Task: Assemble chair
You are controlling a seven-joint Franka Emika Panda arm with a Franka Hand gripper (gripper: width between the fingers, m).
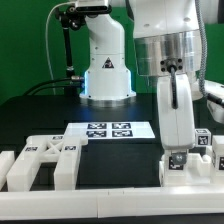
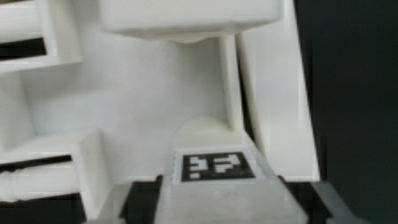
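My gripper [image 1: 177, 157] hangs low at the exterior view's right, over a group of white chair parts [image 1: 192, 170] with small tags. In the wrist view, the gripper [image 2: 221, 203] is shut on a white post [image 2: 215, 143] that carries a black-and-white tag [image 2: 217, 166]. A dark finger [image 2: 148, 198] presses on each side of the post. Beyond the post lies a larger white chair piece [image 2: 151, 90] with raised walls and dark slots. The X-braced panel [image 1: 45, 160] lies apart at the exterior view's left.
The marker board [image 1: 100, 130] lies on the black table behind the parts. A long white rail [image 1: 110, 200] runs along the front edge. The arm's base [image 1: 105, 70] stands at the back, with cables beside it.
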